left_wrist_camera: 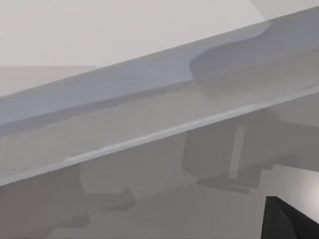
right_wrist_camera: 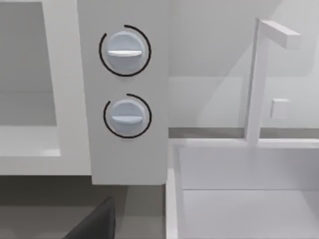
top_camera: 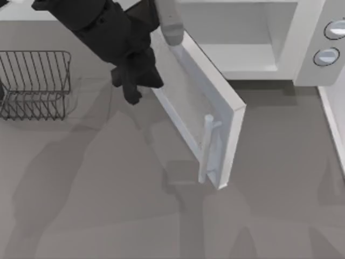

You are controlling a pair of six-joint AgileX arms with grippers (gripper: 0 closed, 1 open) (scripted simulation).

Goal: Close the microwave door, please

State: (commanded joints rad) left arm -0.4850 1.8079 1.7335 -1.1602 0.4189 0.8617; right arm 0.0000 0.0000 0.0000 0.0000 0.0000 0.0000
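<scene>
The white microwave (top_camera: pixel 253 59) stands at the back right, its pale cavity exposed. The microwave door (top_camera: pixel 188 100) stands about half open, swung out toward the table's front, with its pale bar handle (top_camera: pixel 207 145) near the free edge. My black left gripper (top_camera: pixel 135 86) hangs right against the door's outer face, near the hinge side. The left wrist view looks along the door (left_wrist_camera: pixel 149 114) from very close, with a dark fingertip (left_wrist_camera: pixel 291 221) at the corner. The right wrist view faces the microwave's two round knobs (right_wrist_camera: pixel 124 50), and a dark finger (right_wrist_camera: pixel 94 224) of the right gripper shows low down.
A dark wire rack (top_camera: pixel 35 83) stands at the table's left. A white sink (right_wrist_camera: pixel 239 169) with a thin faucet (right_wrist_camera: pixel 256 79) lies to the right of the microwave; its rim (top_camera: pixel 334 124) runs along the table's right edge.
</scene>
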